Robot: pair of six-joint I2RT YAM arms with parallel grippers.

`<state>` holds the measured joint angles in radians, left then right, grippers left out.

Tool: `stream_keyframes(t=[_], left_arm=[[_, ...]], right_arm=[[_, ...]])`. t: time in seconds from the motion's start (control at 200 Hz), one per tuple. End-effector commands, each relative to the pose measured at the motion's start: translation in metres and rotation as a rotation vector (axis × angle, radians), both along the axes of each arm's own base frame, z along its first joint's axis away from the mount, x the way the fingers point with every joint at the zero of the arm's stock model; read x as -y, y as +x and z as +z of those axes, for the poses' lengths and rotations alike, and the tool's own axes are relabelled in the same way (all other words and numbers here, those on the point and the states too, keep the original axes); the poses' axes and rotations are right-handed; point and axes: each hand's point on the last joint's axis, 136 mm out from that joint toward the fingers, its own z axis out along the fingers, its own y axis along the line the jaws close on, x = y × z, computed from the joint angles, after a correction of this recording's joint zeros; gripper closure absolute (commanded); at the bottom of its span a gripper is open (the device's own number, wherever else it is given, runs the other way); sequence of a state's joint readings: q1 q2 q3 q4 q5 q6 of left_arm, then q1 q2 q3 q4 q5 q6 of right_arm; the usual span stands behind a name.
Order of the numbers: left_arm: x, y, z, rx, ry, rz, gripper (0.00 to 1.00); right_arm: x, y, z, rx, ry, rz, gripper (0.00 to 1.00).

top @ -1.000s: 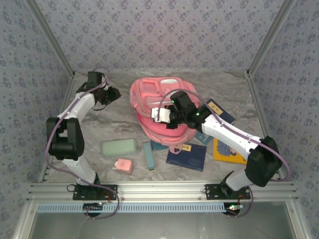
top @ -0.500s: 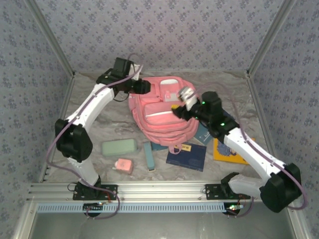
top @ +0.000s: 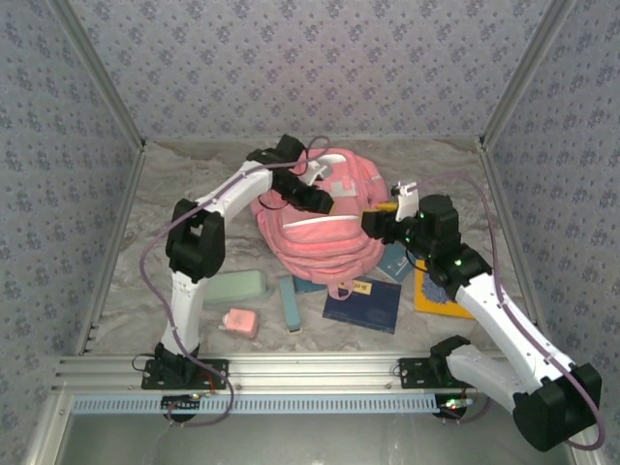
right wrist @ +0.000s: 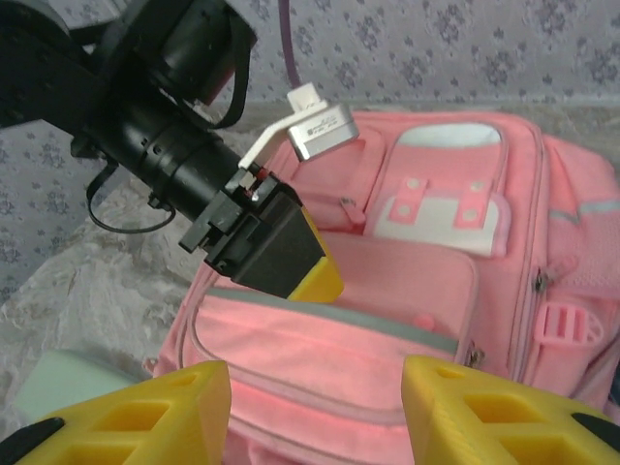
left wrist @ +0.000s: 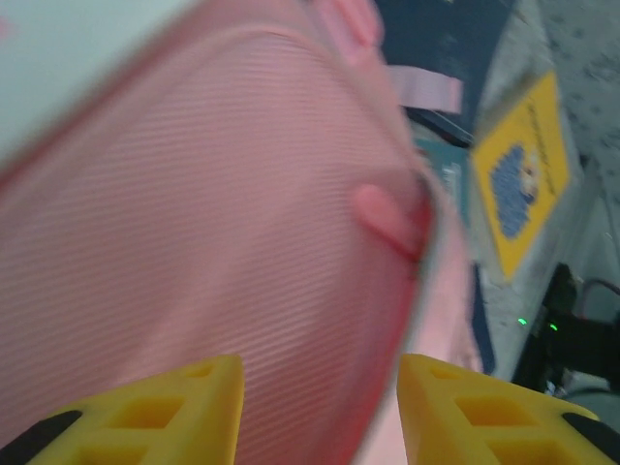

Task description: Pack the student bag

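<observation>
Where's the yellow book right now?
In the top view, the yellow book lies on the right, beside the dark blue book and partly under the right arm.

walls [top: 310, 58]: blue-grey floral | table [top: 455, 170]: grey marbled | frame [top: 310, 372]: aluminium

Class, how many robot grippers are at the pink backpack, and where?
2. The left gripper is over the student bag, at its front pocket, jaws apart; the right gripper sits at its right side, open.
</observation>
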<state>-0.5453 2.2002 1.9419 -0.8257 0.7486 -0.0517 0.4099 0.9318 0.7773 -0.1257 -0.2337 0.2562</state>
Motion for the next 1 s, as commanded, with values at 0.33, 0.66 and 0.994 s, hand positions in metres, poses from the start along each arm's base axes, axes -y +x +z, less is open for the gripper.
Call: stream_keyframes(t=[0.33, 0.66, 0.994], left_arm=[[0.01, -0.033, -0.01, -0.045, 0.041, -0.113, 0.69], [0.004, -0.01, -0.017, 0.048, 0.144, -0.045, 1.0], [-0.068, 0.096, 0.116, 0.216, -0.121, 0.453, 1.0]], right_arm=[[0.01, -0.007, -0.006, 0.007, -0.003, -0.043, 0.48], [0.01, -0.009, -0.004, 0.011, -0.009, -0.046, 0.5], [0.016, -0.006, 0.014, 0.03, 0.0, -0.084, 0.48]])
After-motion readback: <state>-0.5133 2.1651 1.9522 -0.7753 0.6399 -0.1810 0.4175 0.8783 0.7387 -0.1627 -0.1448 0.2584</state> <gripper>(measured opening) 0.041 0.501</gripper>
